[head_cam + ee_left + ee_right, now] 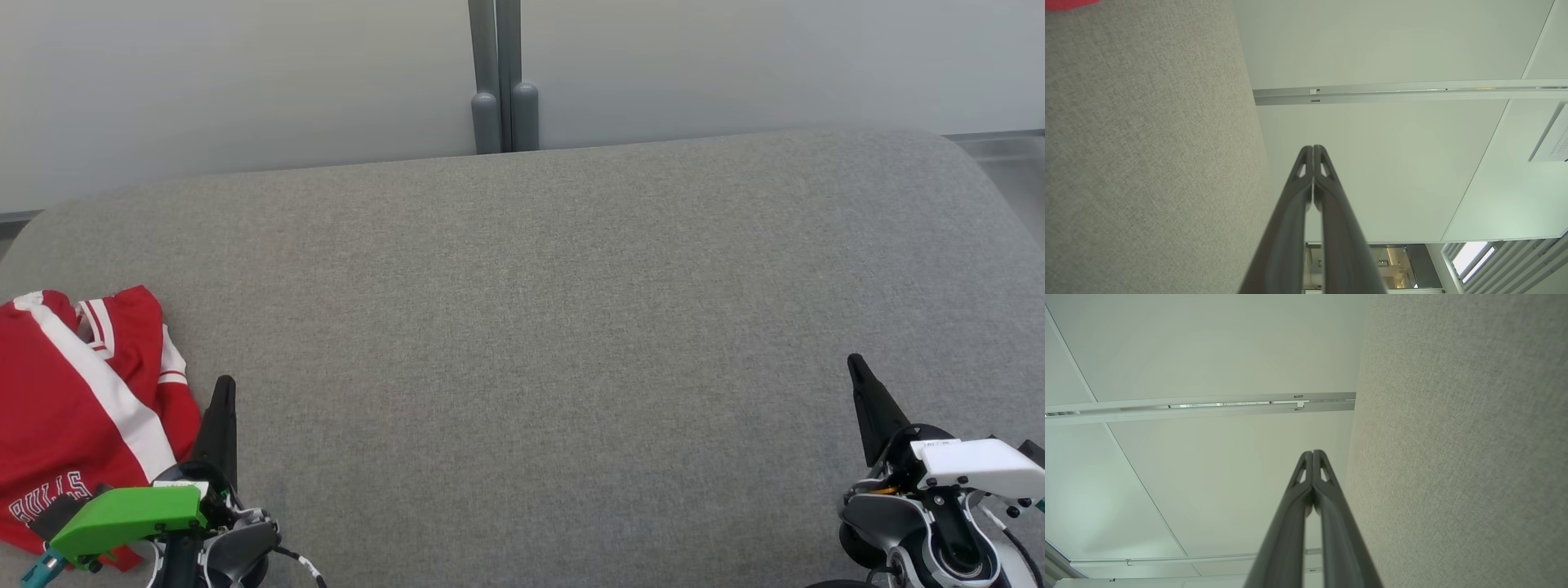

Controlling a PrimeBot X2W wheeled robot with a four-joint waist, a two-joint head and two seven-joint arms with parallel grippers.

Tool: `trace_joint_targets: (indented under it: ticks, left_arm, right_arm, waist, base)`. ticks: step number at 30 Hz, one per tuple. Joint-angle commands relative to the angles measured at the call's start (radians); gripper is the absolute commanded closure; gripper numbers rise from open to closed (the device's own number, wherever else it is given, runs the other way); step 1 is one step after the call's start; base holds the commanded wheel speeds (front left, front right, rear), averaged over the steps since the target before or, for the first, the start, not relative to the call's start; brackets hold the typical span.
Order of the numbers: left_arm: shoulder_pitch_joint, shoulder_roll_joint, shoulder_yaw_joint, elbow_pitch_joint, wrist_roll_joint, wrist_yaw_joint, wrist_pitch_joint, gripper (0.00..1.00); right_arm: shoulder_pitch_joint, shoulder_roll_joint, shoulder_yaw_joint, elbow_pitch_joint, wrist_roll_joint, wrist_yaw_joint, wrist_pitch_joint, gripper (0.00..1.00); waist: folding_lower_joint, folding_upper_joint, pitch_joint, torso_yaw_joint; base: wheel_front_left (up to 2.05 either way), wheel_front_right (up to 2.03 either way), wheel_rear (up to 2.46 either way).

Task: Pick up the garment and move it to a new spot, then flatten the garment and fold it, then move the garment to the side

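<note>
The garment (73, 408) is a red jersey with white stripes and white lettering, lying crumpled at the left edge of the grey table (531, 327). A sliver of its red cloth (1069, 3) shows at the top left of the left wrist view. My left gripper (224, 384) is shut and holds nothing, just right of the garment, its fingertips (1313, 148) pressed together. My right gripper (855, 361) stands far off at the lower right, also shut and holding nothing, with its fingertips (1313, 452) touching.
The grey fabric table spans the head view, with a rounded far edge. Behind it stands a pale wall with a grey vertical post (502, 77). Both wrist views look along the table surface toward white wall panels (1392, 163).
</note>
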Motion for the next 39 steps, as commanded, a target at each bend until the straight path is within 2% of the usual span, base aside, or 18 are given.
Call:
trace_joint_targets:
  ticks: [1,39]
  left_arm:
    - [-0.013,0.007,0.004,-0.002,-0.002,-0.007,0.003,1.0]
    - [-0.013,0.007,0.004,-0.002,-0.002,-0.007,0.003,1.0]
  right_arm:
    - [-0.006,-0.004,-0.002,-0.003,0.006,0.0,0.002,1.0]
    - [-0.006,-0.004,-0.002,-0.003,0.006,0.0,0.002,1.0]
  waist:
    - [0.0,0.0,0.0,0.0]
    - [0.0,0.0,0.0,0.0]
  base:
    - [0.0,0.0,0.0]
    - [0.0,0.0,0.0]
